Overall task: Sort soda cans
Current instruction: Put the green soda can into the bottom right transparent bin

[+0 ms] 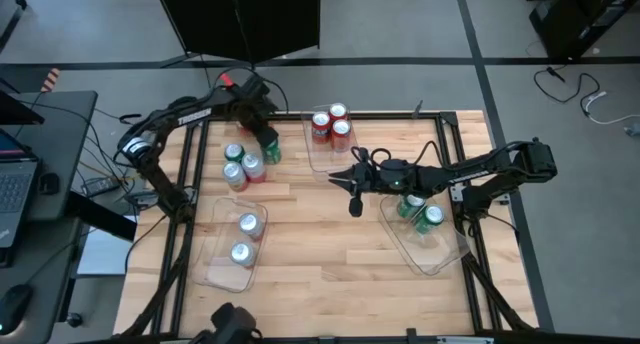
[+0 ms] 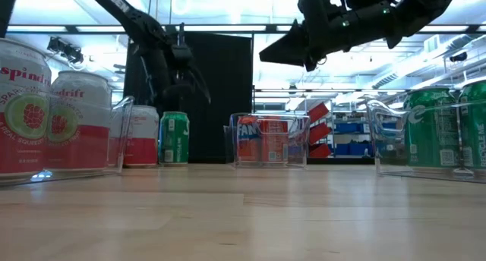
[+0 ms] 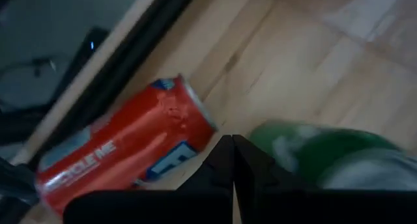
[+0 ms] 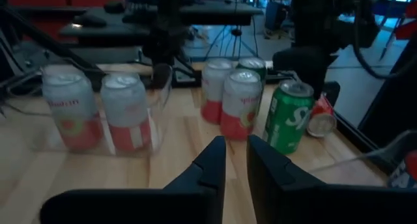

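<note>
Now between picks: left jaws [image 3: 232, 160] clenched on nothing, hovering over the far-left worktop [image 1: 330, 244], a tipped red can [image 3: 124, 146] just beyond the tips and an upright green can [image 1: 271, 149] beside. Right jaws [image 4: 236, 160] nearly closed, empty, mid-worktop. Next, probably: part the left jaws and straddle one can.

The pale, smooth wooden plank tabletop [image 1: 320, 244] has a soft sheen, the clear rectangular plastic bins [image 1: 232, 246] look glossy, and the small cylindrical metal soda cans [image 4: 127, 113] show shiny printed sides under duller silver tops.
</note>
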`<state>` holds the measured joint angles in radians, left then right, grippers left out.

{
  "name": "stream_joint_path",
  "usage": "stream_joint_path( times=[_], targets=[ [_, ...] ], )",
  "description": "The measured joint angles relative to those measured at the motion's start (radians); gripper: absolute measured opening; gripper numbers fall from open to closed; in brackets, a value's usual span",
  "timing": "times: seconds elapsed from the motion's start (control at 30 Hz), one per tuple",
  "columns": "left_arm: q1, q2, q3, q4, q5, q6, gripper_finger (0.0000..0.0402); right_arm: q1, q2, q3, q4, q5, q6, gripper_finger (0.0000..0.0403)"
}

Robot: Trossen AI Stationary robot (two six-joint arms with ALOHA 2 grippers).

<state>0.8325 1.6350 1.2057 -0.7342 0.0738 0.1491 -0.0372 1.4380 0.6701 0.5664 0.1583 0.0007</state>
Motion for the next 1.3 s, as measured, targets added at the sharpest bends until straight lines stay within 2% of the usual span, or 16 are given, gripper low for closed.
stream_joint_path(
  times=[0.2, 0.4, 0.53, 0.83, 1.17, 1.3],
  targets=[
    [-0.012, -0.15, 0.0, 0.04, 0.005, -0.021, 0.0003, -0.008, 0.02, 0.071, -0.006, -0.003, 0.006, 0.0067],
    [-0.055, -0.295, -0.028, 0.158, 0.017, -0.022, 0.0003, -0.039, 0.163, 0.215, -0.026, -0.035, 0.0, 0.0082],
    [-0.068, -0.418, -0.141, 0.285, 0.028, -0.023, 0.0003, -0.061, 0.282, 0.338, -0.055, -0.056, -0.002, 0.0092],
    [-0.115, -0.777, -0.505, 0.577, 0.103, -0.056, 0.0003, -0.106, 0.48, 0.604, -0.211, -0.059, -0.004, 0.0137],
    [-0.174, -1.151, -0.776, 0.759, 0.141, -0.132, 0.0003, -0.154, 0.653, 0.836, -0.291, -0.054, -0.004, 0.0241],
    [-0.183, -1.24, -0.841, 0.776, 0.14, -0.135, 0.0003, -0.173, 0.732, 0.917, -0.295, 0.008, -0.004, 0.0288]
  ],
)
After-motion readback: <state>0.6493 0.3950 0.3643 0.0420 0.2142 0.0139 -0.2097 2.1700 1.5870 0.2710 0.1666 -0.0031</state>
